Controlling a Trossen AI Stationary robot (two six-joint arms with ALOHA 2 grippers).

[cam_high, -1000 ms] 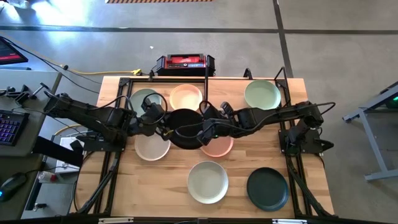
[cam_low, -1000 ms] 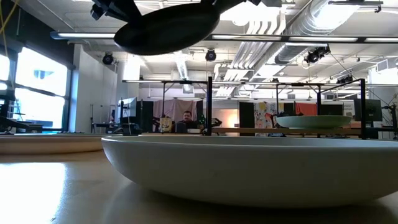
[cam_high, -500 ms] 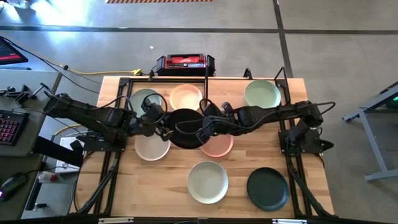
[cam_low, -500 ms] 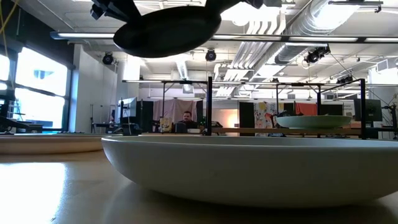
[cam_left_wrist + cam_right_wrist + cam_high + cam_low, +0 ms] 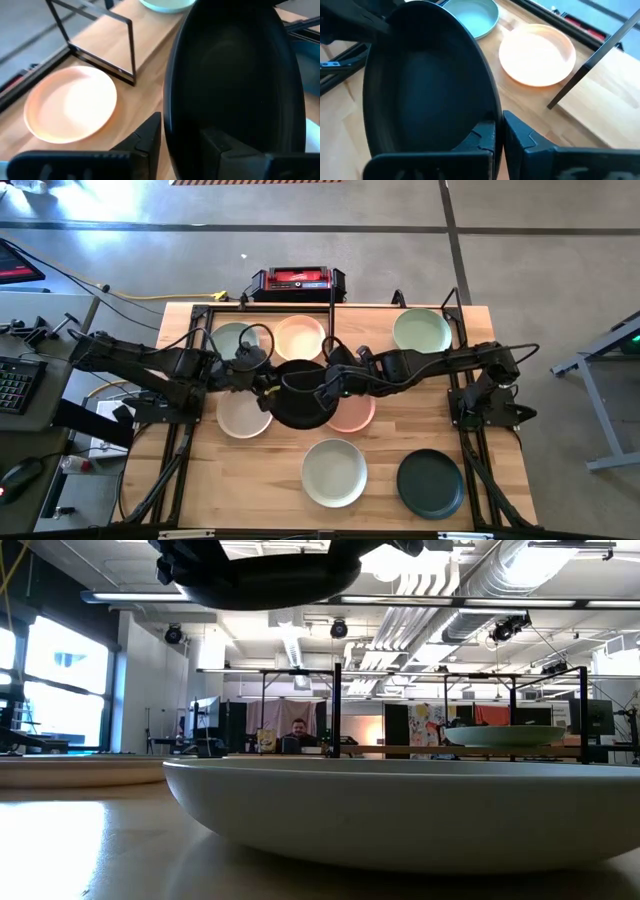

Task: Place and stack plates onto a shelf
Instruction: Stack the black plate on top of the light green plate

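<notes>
Plates lie scattered over the light wooden bench, and one black plate hangs above its middle, held by the right gripper as the left one lets go. We see the left gripper with its fingers opening around that plate's left rim and the right gripper with its fingers pinched on the right rim; the right wrist view shows that arm's dark fingers clamped over the plate's edge, the left one shows them apart on either side of it.

Along the far edge of the bench, the shelf of thin black rods holds a pale green plate and a cream plate left of its central upright, and another green plate toward the far right corner. Below the carried plate, a pink plate and an off-white plate peek out on either side. Near the front edge sit a pale plate and a dark plate.

A red-and-black box stands on the grey floor just beyond the far edge. From the low view, we look into a large hall with ceiling ducts, windows and a person seated far back.

Compared with a second ago, the black plate has shifted slightly toward the front edge, and in the low view it sits higher and more level.
</notes>
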